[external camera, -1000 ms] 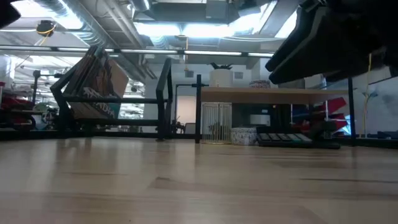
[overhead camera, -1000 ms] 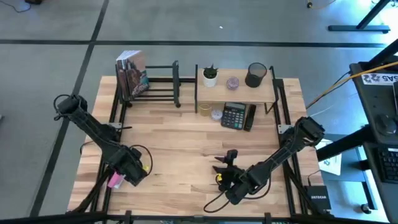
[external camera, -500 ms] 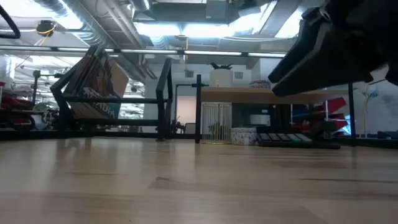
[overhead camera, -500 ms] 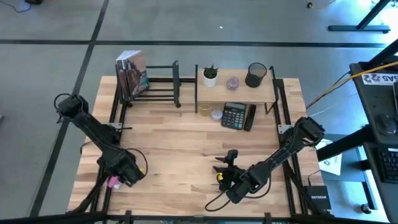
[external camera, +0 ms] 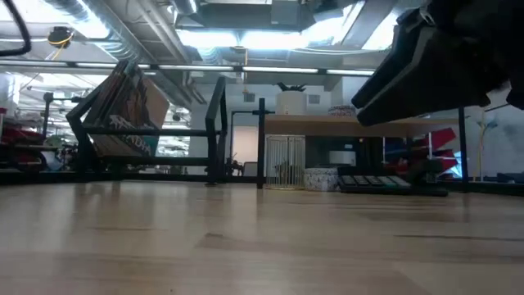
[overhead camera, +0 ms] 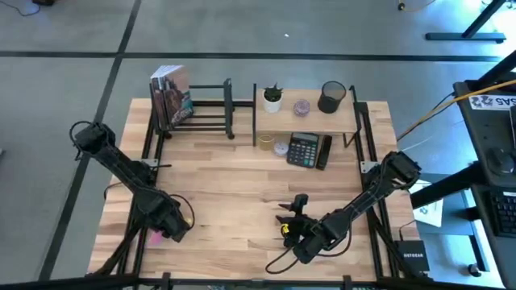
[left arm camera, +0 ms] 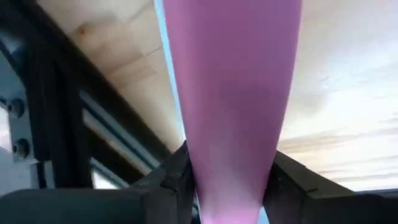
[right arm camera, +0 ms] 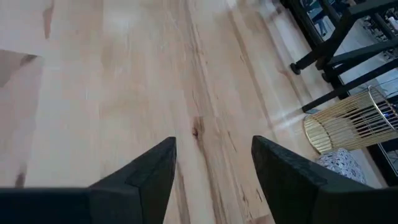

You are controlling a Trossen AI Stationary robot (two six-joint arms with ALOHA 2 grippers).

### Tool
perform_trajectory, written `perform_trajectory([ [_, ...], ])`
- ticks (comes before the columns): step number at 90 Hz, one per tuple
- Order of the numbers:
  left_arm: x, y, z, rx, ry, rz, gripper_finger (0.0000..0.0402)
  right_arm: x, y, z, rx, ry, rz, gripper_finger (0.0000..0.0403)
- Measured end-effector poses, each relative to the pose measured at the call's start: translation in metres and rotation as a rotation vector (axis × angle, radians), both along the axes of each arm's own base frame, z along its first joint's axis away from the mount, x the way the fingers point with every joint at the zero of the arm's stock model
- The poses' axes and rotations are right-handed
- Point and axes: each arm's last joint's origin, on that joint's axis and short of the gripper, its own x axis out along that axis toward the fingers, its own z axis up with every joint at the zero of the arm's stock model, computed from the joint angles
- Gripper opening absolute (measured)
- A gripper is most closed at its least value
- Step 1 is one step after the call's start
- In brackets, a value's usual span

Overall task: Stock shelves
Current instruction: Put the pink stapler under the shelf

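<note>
The black metal-bar rack [overhead camera: 201, 113] stands at the far left of the table with books [overhead camera: 169, 95] leaning in its left end. To its right is the two-level wood shelf [overhead camera: 306, 117], bearing a small plant pot [overhead camera: 272, 98] and a black cup [overhead camera: 331, 97] on top, with a calculator [overhead camera: 304, 150] below. My left gripper [overhead camera: 161, 229] is near the table's near-left corner, shut on a pink object [overhead camera: 151, 236]. Over the near middle of the table my right gripper [overhead camera: 292, 211] is open, with nothing between its fingers. My left gripper pinches the pink object [left arm camera: 230, 93] between its two fingers [left arm camera: 177, 180], one on each side of the end nearest the wrist [left arm camera: 230, 193]. The object runs straight out along the fingers, over the wood beside the table's black edge rail. Whether it rests on the table cannot be told.
A gold wire basket [right arm camera: 348, 127] and a small patterned box [right arm camera: 339, 165] stand on the shelf's lower level. Bare wood lies between the two grippers and in front of the shelves [overhead camera: 234, 185]. Black frame rails [overhead camera: 149, 145] run along the table's left and right edges.
My left gripper, still shut on the pink object, has shifted a little near the table's near-left corner. My right gripper has kept still.
</note>
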Motion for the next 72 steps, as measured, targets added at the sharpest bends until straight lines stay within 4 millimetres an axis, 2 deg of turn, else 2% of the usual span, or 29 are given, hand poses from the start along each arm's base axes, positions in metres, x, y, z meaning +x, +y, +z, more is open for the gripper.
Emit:
perform_trajectory([
  [11, 0.021, 0.002, 0.014, 0.041, -0.160, 0.065, 0.0117, 0.000, 0.000, 0.000, -0.012, 0.005, 0.006, 0.0198],
  [22, 0.052, 0.008, 0.028, 0.064, -0.435, 0.138, 0.0117, 0.000, 0.000, 0.001, -0.047, 0.024, 0.028, 0.0198],
  [32, 0.075, 0.019, 0.032, 0.158, -0.643, 0.244, 0.0117, 0.000, 0.001, 0.010, -0.038, 0.022, 0.046, 0.0198],
  [54, 0.131, 0.037, 0.015, 0.177, -0.887, 0.341, 0.0145, -0.002, -0.001, 0.028, 0.003, 0.000, 0.056, 0.0198],
  [72, 0.171, 0.044, -0.006, 0.127, -1.080, 0.404, 0.0152, -0.002, 0.000, 0.028, 0.038, 0.015, 0.067, 0.0198],
])
